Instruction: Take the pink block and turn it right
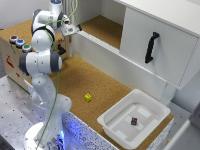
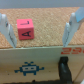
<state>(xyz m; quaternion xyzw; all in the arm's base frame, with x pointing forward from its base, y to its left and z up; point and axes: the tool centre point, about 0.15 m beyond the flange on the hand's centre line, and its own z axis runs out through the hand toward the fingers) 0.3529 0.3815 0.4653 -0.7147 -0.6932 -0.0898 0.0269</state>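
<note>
The pink block (image 2: 25,28), a cube with dark letters on its face, rests on a cork surface (image 2: 47,30). In the wrist view it lies between the spread fingers of my gripper (image 2: 39,42), closer to one finger (image 2: 7,30) than the other, and touches neither. The gripper is open and holds nothing. In the exterior view the gripper (image 1: 70,29) hangs high at the back, over the raised cork ledge. The arm hides the pink block in that view.
A small yellow cube (image 1: 88,97) lies on the lower cork table. A white tub (image 1: 116,129) holding a small dark object (image 1: 134,121) stands at the exterior view's right. A white cabinet with a black handle (image 1: 151,47) is behind. Coloured buttons (image 1: 19,43) sit on a box.
</note>
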